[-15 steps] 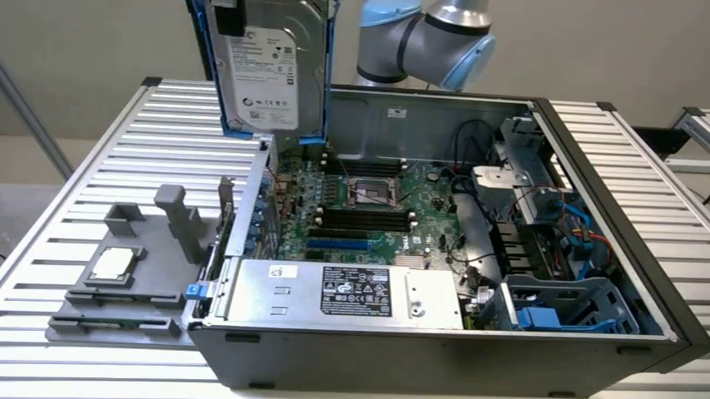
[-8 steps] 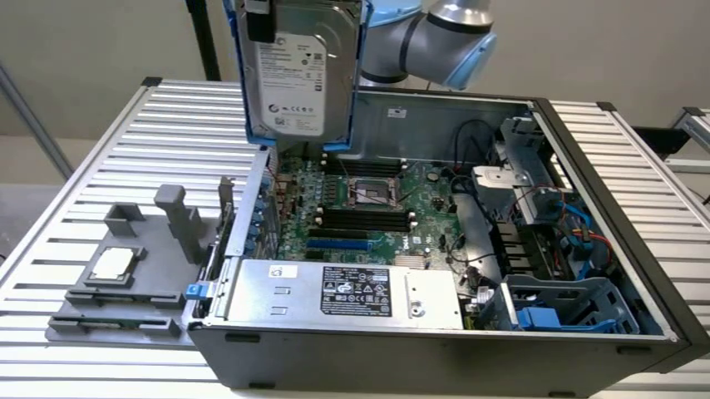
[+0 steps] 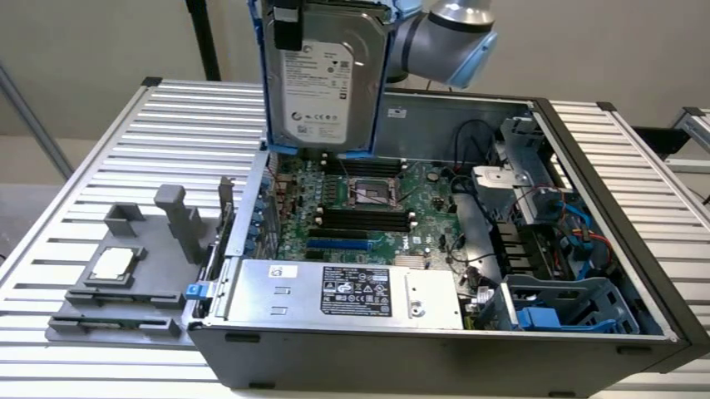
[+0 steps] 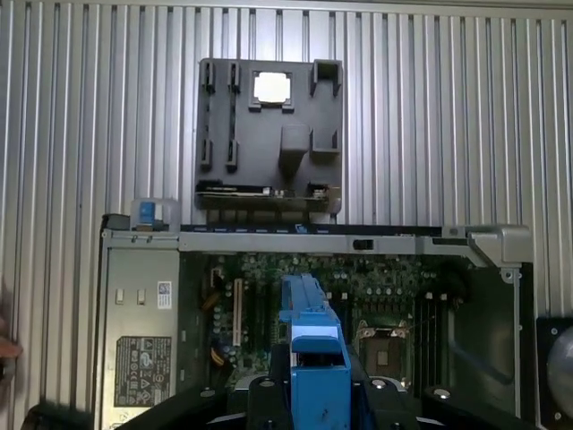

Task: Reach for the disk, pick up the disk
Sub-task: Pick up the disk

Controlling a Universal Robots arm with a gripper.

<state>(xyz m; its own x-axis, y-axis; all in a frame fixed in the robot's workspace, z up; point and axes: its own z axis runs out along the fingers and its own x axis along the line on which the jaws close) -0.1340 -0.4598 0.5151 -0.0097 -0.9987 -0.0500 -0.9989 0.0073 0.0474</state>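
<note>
Silver disk (image 3: 325,79) with blue rails hung upright, long axis vertical, directly under the gripper (image 4: 309,394), which was pinching its top edge, well above the open computer case (image 3: 621,249) near its back wall.

The arm (image 3: 450,33) reaches in from the far side, its gripper (image 3: 291,21) raised high, jaws clamped on the disk (image 3: 324,79).

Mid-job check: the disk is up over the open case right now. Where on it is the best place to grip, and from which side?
By its upper end, coming from above. The disk hangs upright over the motherboard, label face open to the exterior view, blue rails running down its long edges. The hand already has that upper end, so the thin faces pinch cleanly while the lower end hangs free.
</note>
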